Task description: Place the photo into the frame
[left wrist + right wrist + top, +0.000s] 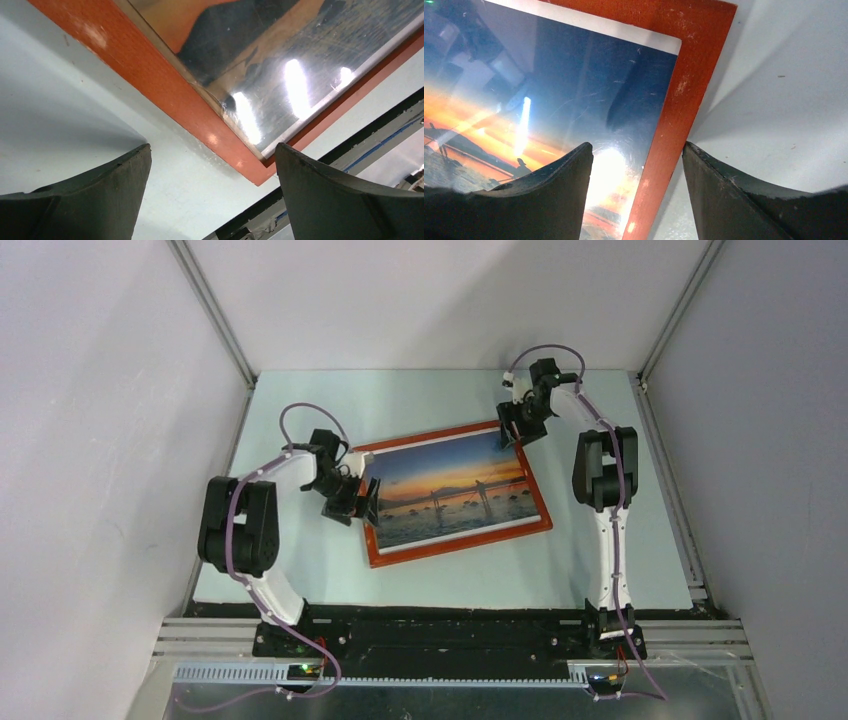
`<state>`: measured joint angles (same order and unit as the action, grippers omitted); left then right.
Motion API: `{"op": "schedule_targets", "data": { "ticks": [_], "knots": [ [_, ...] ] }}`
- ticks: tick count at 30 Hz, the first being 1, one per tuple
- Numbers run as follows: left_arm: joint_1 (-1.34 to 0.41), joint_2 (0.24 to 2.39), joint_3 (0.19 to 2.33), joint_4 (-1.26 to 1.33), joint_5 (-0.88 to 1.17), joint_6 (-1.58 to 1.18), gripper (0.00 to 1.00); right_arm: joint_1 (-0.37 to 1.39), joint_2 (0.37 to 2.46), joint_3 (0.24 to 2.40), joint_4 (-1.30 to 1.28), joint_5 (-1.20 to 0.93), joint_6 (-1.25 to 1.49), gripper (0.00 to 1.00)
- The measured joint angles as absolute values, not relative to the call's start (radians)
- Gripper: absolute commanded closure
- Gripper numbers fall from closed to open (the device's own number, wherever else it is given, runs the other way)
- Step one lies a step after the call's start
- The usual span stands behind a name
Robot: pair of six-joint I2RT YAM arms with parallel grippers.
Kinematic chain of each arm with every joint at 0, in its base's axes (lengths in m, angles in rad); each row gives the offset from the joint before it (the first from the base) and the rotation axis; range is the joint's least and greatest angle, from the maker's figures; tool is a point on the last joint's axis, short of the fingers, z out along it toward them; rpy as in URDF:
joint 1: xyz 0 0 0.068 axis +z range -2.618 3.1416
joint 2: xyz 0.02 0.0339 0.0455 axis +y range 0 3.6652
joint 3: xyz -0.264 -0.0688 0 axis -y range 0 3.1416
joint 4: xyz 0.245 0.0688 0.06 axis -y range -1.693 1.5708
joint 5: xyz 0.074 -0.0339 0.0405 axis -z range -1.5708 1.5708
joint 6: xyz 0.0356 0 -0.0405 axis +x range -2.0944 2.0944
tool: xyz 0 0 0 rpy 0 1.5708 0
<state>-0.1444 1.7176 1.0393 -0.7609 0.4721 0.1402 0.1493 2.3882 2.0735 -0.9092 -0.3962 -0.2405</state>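
Lying flat mid-surface on the pale table (450, 400): the frame (462, 544), thin orange-brown wood, rectangular, set slightly askew. Contents: the photo (455, 493), a sunset print with orange sky over blue water, dark silhouettes and a white border, face up within the rails. Left gripper (370, 500) at the frame's left edge, fingers (100, 195) apart, the frame's near corner seen between them. Right gripper (520, 432) at the far right corner, fingers (549, 195) apart astride the rail. Wrist views alone show lamp glare, fine scratches on the glossy surface, and scuffed wood.

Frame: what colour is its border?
The frame is orange-brown, seen best in the right wrist view.
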Motion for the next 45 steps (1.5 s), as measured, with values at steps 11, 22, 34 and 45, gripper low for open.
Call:
{"op": "schedule_targets", "data": {
  "ticks": [11,22,34,45],
  "knots": [
    [-0.139,1.821,1.178,-0.778,0.420,0.120,0.00,0.108,2.308,1.912,-0.833,-0.401,-0.159,0.29],
    [-0.139,1.967,1.372,-0.769,0.447,0.029,0.00,-0.030,2.131,1.606,-0.804,-0.498,-0.146,0.29],
    [-0.136,2.072,1.525,-0.747,0.489,-0.025,0.00,-0.026,2.028,1.408,-0.803,-0.613,-0.152,0.30],
    [-0.128,2.115,1.603,-0.720,0.482,-0.027,0.00,0.019,2.009,1.383,-0.810,-0.616,-0.150,0.30]
  ]
}}
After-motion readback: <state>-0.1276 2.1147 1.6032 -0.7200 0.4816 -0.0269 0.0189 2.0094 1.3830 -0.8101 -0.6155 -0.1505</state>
